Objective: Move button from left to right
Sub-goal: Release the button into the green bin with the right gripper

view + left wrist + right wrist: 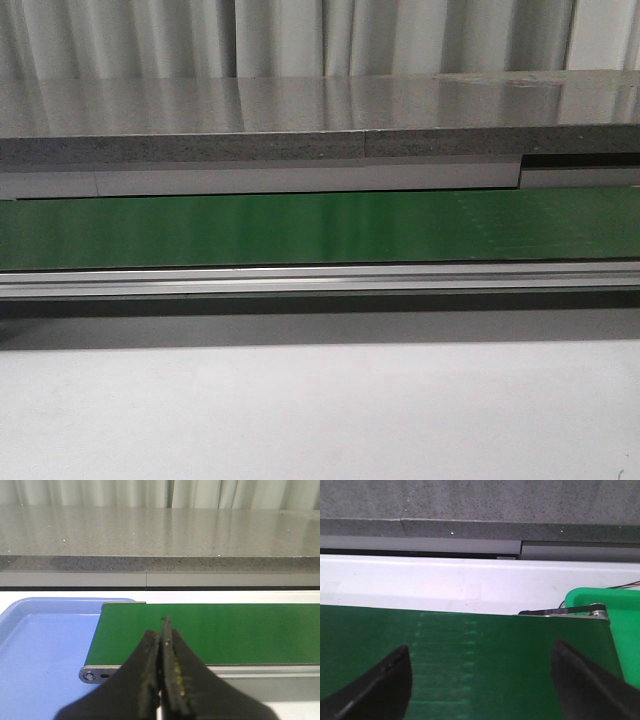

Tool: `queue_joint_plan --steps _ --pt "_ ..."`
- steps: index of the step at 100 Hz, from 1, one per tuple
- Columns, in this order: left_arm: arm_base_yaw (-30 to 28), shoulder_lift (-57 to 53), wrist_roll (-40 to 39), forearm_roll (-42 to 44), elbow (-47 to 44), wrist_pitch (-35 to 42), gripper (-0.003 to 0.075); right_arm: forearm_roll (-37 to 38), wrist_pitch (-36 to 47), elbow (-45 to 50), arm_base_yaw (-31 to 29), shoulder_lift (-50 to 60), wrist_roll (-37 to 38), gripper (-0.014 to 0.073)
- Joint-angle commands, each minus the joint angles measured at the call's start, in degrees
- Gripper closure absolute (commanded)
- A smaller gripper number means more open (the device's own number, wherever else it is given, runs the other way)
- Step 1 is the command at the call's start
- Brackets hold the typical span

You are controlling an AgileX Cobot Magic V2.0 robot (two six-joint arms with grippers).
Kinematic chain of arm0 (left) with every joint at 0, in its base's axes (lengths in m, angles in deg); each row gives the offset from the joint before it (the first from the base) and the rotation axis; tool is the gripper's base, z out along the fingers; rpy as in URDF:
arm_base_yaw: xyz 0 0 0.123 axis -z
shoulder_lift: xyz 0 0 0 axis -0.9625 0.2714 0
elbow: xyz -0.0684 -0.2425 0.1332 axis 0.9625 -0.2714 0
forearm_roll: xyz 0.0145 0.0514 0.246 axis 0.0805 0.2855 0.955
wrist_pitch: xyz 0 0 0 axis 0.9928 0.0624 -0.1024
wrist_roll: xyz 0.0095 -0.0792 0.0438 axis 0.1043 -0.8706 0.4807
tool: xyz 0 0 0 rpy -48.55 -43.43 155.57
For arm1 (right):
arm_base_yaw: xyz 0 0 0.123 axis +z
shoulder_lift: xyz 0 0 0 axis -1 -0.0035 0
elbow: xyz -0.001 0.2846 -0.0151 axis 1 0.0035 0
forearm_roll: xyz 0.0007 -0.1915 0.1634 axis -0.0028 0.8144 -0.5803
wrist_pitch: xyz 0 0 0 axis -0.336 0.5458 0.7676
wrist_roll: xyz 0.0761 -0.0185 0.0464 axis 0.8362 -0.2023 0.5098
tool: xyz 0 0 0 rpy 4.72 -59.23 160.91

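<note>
Grey curtains and a speckled stone-look ledge (300,125) sit behind a long green belt (300,228) that runs across the front view, and honestly the big thing is that the button isn't visible in any of the three views, so I can't say where it is. Left gripper (162,630) hangs over the belt's left end with its fingers pressed flat together and nothing between them, right beside a blue tray (40,650). Right gripper (480,680) has its fingers spread wide over the belt's other end, near a green bin (620,630). What I'd worry about: if the button turns up on the belt, that closed left gripper has to open before it can grab anything, and a late open would just knock the thing sideways or off the edge. It's narrower than the belt, so it could also sit off-centre and slip past the right fingers into the gap by the roller (595,612).
</note>
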Motion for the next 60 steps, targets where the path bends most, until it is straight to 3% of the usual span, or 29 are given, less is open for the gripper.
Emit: queue_joint_plan --steps 1,18,26,60 --pt "0.36 0.57 -0.03 -0.26 1.60 4.00 0.0741 -1.07 6.01 3.47 0.87 7.21 0.04 0.0022" --pt "0.36 0.57 -0.03 -0.26 1.60 4.00 0.0741 -1.07 4.42 11.16 1.07 18.76 0.04 0.0026" --pt "0.36 0.57 -0.03 -0.26 1.60 4.00 0.0741 -1.07 2.77 13.50 1.07 23.71 0.04 0.0080" --pt "0.36 0.57 -0.03 -0.26 1.60 4.00 0.0741 -1.07 -5.40 15.30 1.07 32.11 0.04 0.0643"
